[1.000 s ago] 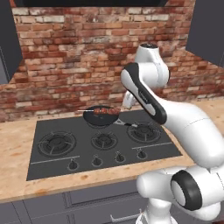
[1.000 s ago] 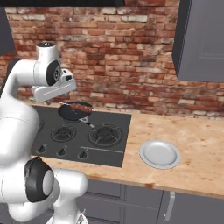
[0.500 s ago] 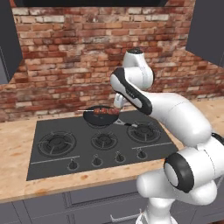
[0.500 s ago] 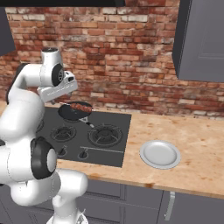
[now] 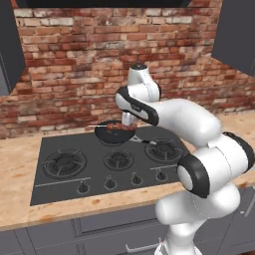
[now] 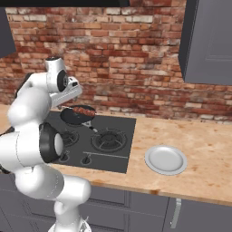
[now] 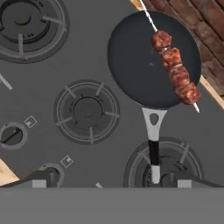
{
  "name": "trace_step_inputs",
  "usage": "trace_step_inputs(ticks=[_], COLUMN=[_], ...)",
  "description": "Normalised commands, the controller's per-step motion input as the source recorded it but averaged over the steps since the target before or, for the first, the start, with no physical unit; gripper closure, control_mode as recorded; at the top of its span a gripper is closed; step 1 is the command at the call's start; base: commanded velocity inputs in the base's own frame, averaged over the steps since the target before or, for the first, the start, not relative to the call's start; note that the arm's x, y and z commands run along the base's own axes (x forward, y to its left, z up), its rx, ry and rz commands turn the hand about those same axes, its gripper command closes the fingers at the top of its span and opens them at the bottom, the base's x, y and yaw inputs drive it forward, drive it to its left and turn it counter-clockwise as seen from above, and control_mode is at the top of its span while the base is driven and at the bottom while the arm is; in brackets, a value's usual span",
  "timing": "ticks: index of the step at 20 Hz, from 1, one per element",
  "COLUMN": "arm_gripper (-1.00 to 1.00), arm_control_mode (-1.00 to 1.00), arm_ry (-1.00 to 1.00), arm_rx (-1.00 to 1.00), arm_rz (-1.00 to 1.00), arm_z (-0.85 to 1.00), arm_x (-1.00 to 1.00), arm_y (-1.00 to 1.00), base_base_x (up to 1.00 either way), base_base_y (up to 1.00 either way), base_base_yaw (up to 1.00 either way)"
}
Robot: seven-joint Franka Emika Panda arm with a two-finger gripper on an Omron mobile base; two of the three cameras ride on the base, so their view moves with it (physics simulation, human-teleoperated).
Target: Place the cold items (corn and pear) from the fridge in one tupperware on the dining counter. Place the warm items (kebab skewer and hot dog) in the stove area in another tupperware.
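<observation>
One dark cooktop (image 5: 99,169) set in a light wood counter (image 6: 199,149) against a brick wall, three burners counted from above. One black frying pan (image 7: 144,61) on the far burner, handle toward the near edge. One white plate (image 6: 166,159) to the right. One kebab skewer (image 7: 176,72) lying across the pan's right side, four meat chunks. Gripper (image 7: 112,180) above, fingers spread apart, grasping nothing.

A home kitchen is showing here: a black gas cooktop (image 5: 112,164) is sitting in a light wood counter (image 6: 199,163), a red brick wall (image 5: 99,60) is running behind, and dark grey cabinets (image 6: 208,41) are hanging above and below.
</observation>
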Motion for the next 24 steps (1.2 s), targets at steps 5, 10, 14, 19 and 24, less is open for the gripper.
trace_step_inputs(ticks=[5, 10, 14, 19, 24], arm_gripper=[-1.00, -1.00, -1.00, -1.00, -1.00], arm_control_mode=[-1.00, -1.00, -1.00, -1.00, -1.00], arm_ry=[0.00, 0.00, 0.00, 0.00, 0.00], arm_rx=[0.00, -0.01, -0.04, 0.00, 0.00], arm_rz=[0.00, 0.00, 0.00, 0.00, 0.00], arm_z=[-0.31, -0.33, -0.37, -0.33, -0.29], arm_x=[0.56, 0.53, 0.49, 0.49, 0.53], arm_y=[0.13, 0.11, 0.07, 0.01, 0.00], base_base_x=[0.00, 0.00, 0.00, 0.00, 0.00], base_base_y=[0.00, 0.00, 0.00, 0.00, 0.00], base_base_yaw=[0.00, 0.00, 0.00, 0.00, 0.00])
